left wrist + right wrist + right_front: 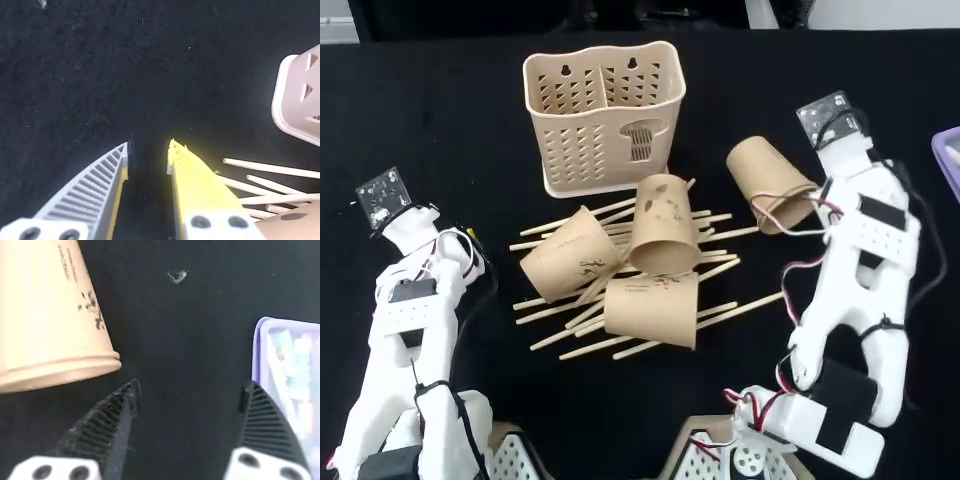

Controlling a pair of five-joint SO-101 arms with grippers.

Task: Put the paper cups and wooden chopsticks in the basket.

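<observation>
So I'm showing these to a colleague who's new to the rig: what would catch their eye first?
Most likely the heap mid-table: three paper cups lying on a scatter of wooden chopsticks, pale against the black table. Just behind it stands the cream basket, upright. A fourth cup lies apart on its side, close to the right hand, which is open.

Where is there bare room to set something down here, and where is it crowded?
Bare table lies between the basket and the left end effector, and between basket and lone paper cup. Crowded: the cups-and-chopsticks pile before the basket.
</observation>
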